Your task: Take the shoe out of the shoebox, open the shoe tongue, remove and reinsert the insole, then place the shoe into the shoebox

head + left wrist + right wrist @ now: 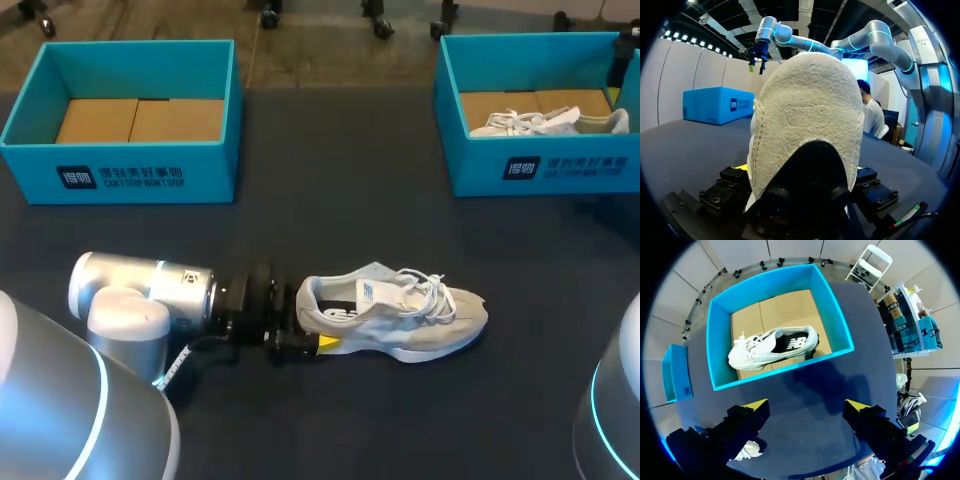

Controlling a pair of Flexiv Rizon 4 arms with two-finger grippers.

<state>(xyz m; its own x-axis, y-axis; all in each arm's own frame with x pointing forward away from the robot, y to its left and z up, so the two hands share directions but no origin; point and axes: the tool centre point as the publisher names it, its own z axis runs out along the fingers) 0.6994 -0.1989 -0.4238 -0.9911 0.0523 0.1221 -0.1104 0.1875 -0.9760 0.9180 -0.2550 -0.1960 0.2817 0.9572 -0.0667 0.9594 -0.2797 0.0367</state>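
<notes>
Left hand clamps only the shoe by its heel; the toe, far ahead of it, may swing or slip. Right hand, fingers apart, is well away.

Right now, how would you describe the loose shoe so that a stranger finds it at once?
On the dark table, in front of two blue shoeboxes, lies one pale shoe, its heel in the left gripper. The other shoe sits inside the right shoebox; this one is out on the table.
</notes>
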